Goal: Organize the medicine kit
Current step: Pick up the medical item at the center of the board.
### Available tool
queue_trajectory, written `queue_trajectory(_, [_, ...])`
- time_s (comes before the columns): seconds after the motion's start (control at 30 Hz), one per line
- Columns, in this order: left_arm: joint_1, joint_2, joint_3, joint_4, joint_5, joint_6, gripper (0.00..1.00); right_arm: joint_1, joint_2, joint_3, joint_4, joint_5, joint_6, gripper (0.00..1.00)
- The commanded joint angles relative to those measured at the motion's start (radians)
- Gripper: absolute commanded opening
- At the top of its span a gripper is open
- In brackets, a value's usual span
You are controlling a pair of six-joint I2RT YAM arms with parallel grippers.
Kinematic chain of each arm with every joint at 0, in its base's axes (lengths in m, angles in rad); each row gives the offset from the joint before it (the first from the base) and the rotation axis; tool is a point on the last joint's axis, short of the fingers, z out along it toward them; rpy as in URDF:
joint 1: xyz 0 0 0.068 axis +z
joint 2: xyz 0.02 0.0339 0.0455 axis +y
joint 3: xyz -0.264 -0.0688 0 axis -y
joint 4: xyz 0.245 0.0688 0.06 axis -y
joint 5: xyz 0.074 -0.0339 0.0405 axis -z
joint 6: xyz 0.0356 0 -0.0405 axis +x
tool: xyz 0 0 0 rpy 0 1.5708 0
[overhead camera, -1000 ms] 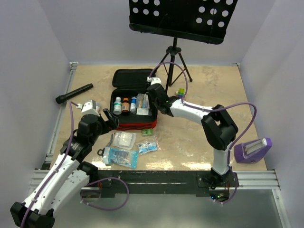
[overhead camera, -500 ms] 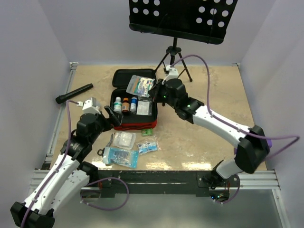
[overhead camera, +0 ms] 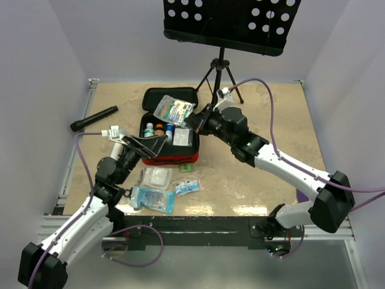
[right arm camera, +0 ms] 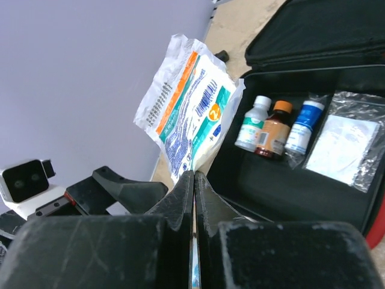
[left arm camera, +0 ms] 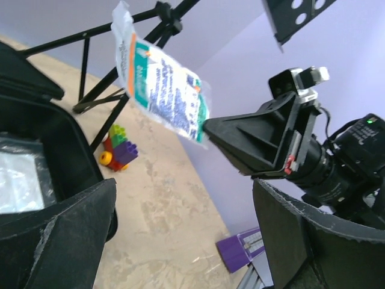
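The right gripper [right arm camera: 194, 177] pinches the packet [right arm camera: 192, 114] by its edge above the medicine kit [overhead camera: 180, 158]; the left gripper [left arm camera: 183, 192] gapes empty. Best to lower it flat, clear of the bottles [right arm camera: 274, 126].

We see a black flashlight [overhead camera: 94, 118] lying at ten o'clock on the tan table [overhead camera: 295, 114], its wider head toward the left wall. At twelve o'clock a black music stand [overhead camera: 231, 24] with a perforated tray rises on a tripod [overhead camera: 221, 75]. In the left wrist view, stacked toy bricks [left arm camera: 118, 152] sit beside a tripod leg, and a purple object [left arm camera: 237, 250] lies near the table's edge.
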Motion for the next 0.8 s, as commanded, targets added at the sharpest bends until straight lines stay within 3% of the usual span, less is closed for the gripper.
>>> queue_trajectory(0.0, [-0.014,0.059,-0.007,0.245,-0.01,0.021,1.0,0.023,-0.02,-0.018,0.084,-0.027,0.046,0.0])
queue_trajectory(0.17, [-0.014,0.16,-0.001,0.343,0.003,0.022,1.0,0.058,-0.01,-0.018,0.093,-0.027,0.056,0.0])
queue_trajectory(0.4, [-0.014,0.254,0.034,0.383,-0.002,0.028,0.91,0.101,-0.033,-0.018,0.087,-0.022,0.062,0.0])
queue_trajectory(0.77, [-0.014,0.229,0.028,0.412,-0.06,0.016,0.76,0.13,-0.083,-0.083,0.089,-0.004,0.083,0.0])
